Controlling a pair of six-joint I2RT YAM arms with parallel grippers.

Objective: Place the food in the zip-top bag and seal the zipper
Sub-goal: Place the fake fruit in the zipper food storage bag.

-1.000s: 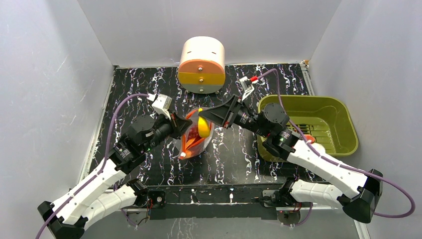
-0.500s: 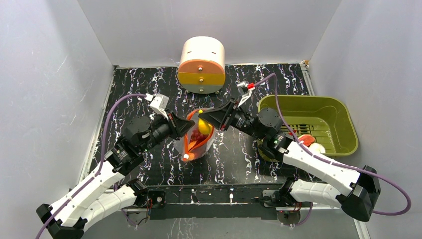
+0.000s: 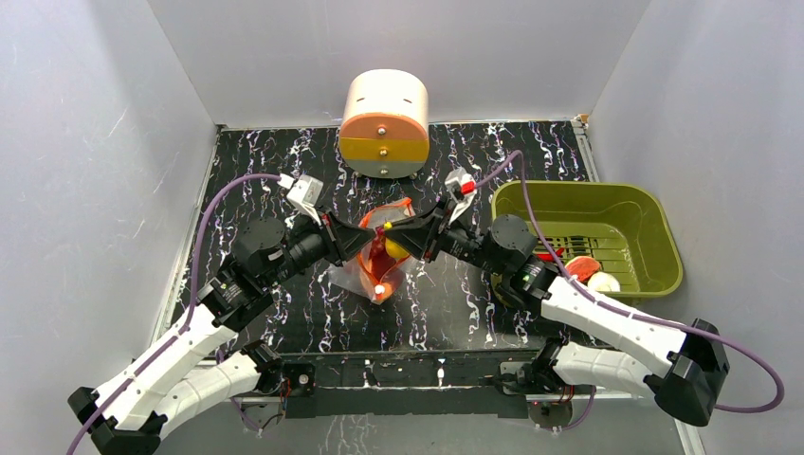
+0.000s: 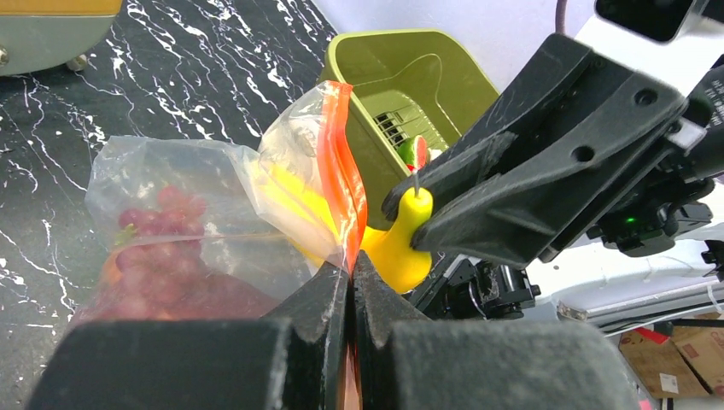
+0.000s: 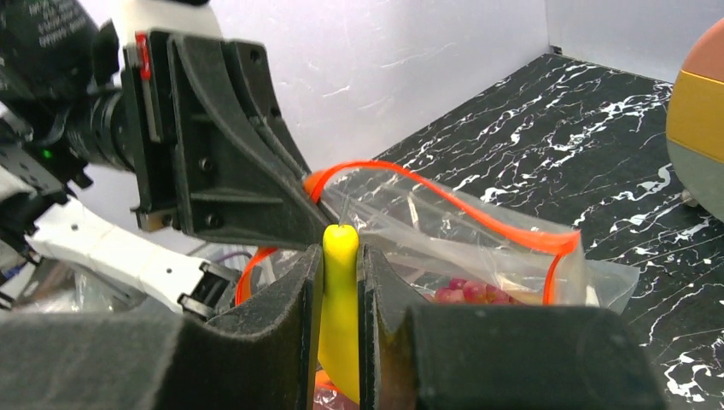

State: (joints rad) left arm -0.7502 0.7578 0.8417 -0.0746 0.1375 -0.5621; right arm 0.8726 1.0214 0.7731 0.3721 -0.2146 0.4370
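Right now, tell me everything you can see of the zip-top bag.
The zip-top bag is clear, crinkly plastic with an orange-red zipper strip round its mouth, which gapes open, unsealed. The left gripper is shut on that strip, holding the mouth up over the black marbled table. Through its wall shows reddish food. The right gripper holds a yellow banana at the mouth.

Yellow banana (image 5: 340, 290), seemingly halfway into open bag (image 5: 478, 243)

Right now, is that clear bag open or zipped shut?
Open. On the bag, the orange-red strip spreads in a wide loop, with a banana held at its mouth.
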